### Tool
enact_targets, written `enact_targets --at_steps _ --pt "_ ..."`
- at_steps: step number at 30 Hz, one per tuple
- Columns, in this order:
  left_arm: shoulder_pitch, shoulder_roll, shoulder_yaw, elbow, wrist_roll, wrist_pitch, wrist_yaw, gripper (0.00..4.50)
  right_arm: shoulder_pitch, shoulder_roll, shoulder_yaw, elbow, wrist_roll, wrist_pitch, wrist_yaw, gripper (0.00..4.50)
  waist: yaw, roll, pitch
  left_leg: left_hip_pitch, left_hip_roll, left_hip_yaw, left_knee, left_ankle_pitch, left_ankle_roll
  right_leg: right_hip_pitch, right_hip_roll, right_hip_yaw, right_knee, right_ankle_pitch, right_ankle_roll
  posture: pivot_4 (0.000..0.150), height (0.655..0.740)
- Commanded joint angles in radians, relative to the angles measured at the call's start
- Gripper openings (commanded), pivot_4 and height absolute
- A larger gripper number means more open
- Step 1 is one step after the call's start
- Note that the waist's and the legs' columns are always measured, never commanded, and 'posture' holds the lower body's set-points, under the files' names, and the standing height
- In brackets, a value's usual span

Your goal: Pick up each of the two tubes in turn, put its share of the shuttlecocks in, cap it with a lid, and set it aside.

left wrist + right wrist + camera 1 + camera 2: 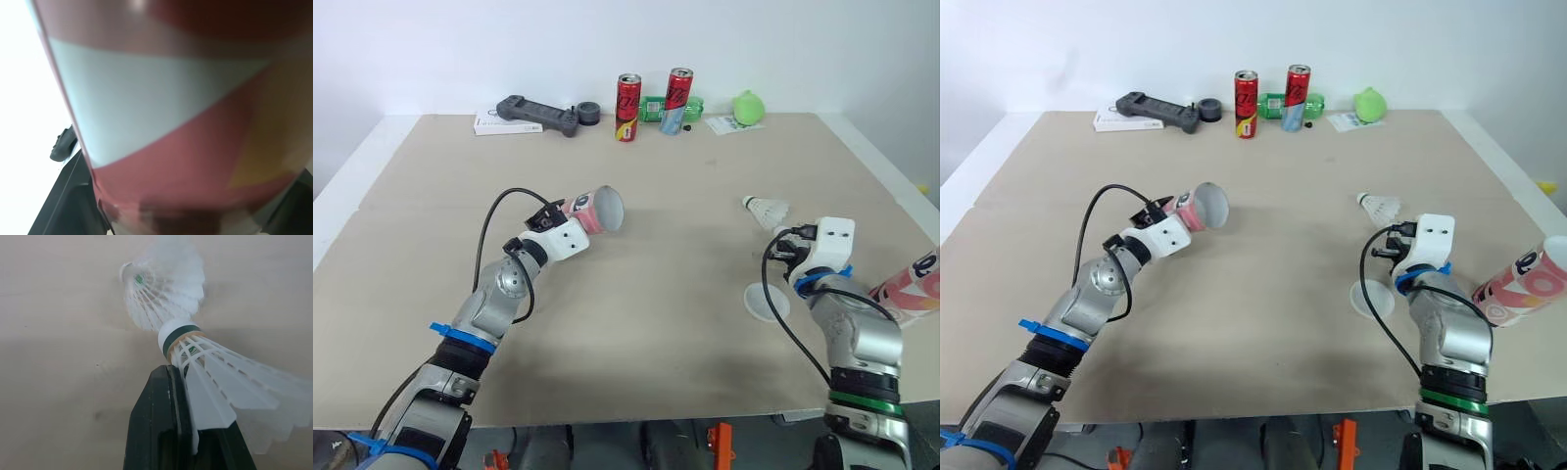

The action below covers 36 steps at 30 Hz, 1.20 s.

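Observation:
My left gripper [560, 217] is shut on a pink and white tube [600, 211], held off the table with its open mouth turned toward the right; its wall looms close in the left wrist view [171, 112]. My right gripper [781, 247] is shut on a white shuttlecock [215, 377], gripped by the feathers just behind its green-banded cork. A second shuttlecock [766, 209] lies on the table just beyond it. A clear round lid [767, 302] lies flat close to the right arm. The other tube [913, 284] stands at the table's right edge.
Along the far edge stand two red cans [627, 107] [676, 100], a green bottle [656, 109] lying down, a green ball [748, 107], a black controller [533, 115] on white paper and a black tape roll [588, 114]. The tan table [656, 274] spreads wide between the arms.

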Motion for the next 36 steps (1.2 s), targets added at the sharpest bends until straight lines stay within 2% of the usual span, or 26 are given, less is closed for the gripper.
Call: enact_targets --at_steps 1,5,10,13,17,20,26,28,32,36 --pt "-0.043 0.005 -0.018 0.004 0.023 -0.031 0.007 2.98 -0.013 -0.046 0.059 -0.219 0.112 -0.006 0.16 0.12 -0.003 0.0 0.0 0.0 0.0 0.0 0.0 0.0 0.0 0.0 0.0 0.0 0.0 0.0 0.0 0.15 0.74" --pt "-0.067 -0.017 -0.039 0.035 0.019 -0.048 0.006 2.98 -0.082 -0.076 0.26 -0.34 0.135 0.049 0.272 0.12 -0.005 0.0 0.0 0.001 0.002 0.0 0.0 0.0 0.0 0.0 0.002 0.0 0.0 0.0 -0.001 0.15 0.74" --pt "-0.08 -0.031 -0.046 0.048 0.018 -0.054 0.009 2.98 -0.195 -0.021 0.489 -0.283 0.025 0.023 0.277 0.12 0.001 0.0 0.0 0.0 0.002 0.0 0.001 0.001 0.001 0.0 0.002 0.0 0.0 0.002 -0.001 0.15 0.74" --pt "-0.082 -0.031 -0.045 0.044 0.018 -0.051 0.011 2.98 -0.239 0.007 0.566 -0.216 -0.04 -0.016 0.281 0.12 0.001 0.0 0.0 -0.004 0.001 0.0 0.002 0.001 0.0 -0.003 0.002 0.0 0.0 0.003 -0.001 0.15 0.74" --pt "-0.071 -0.031 -0.044 0.026 0.021 -0.044 0.012 2.98 -0.294 0.056 0.594 -0.162 -0.054 -0.034 0.301 0.12 0.001 0.0 0.0 -0.006 0.001 0.0 0.002 0.001 0.0 -0.006 0.002 0.0 0.0 0.005 -0.004 0.15 0.74" --pt "-0.057 -0.031 -0.04 0.008 0.023 -0.031 0.016 2.98 -0.32 0.082 0.574 -0.158 -0.035 -0.029 0.322 0.92 0.001 0.0 0.0 -0.006 0.001 -0.001 0.002 0.001 0.0 -0.005 0.002 0.0 0.0 0.005 -0.005 0.15 0.74" --pt "-0.037 -0.025 -0.031 -0.013 0.025 -0.017 0.019 2.98 -0.325 0.081 0.46 -0.229 0.065 0.028 0.359 3.84 0.001 0.0 0.0 -0.006 0.001 -0.001 0.002 0.001 0.0 -0.005 0.002 -0.001 0.0 0.006 -0.006 0.15 0.74" --pt "-0.034 -0.025 -0.028 -0.017 0.026 -0.015 0.019 2.98 -0.311 0.063 0.414 -0.262 0.112 0.059 0.371 4.4 0.001 0.0 0.0 -0.006 0.001 -0.001 0.002 0.001 0.0 -0.005 0.002 -0.001 0.001 0.006 -0.006 0.15 0.74" --pt "-0.033 -0.026 -0.025 -0.008 0.025 -0.016 0.022 2.98 -0.266 -0.003 0.313 -0.277 0.178 0.107 0.388 4.4 0.001 0.0 0.0 -0.006 0.001 -0.001 0.002 0.001 0.0 -0.005 0.002 -0.001 0.0 0.006 -0.006 0.15 0.74" --pt "-0.039 -0.031 -0.026 0.004 0.021 -0.02 0.024 2.98 -0.23 -0.091 0.256 -0.236 0.143 0.115 0.36 4.4 0.004 0.0 0.0 -0.006 0.0 -0.001 0.003 0.001 0.001 -0.005 0.0 -0.001 0.0 0.006 -0.005 0.15 0.74"
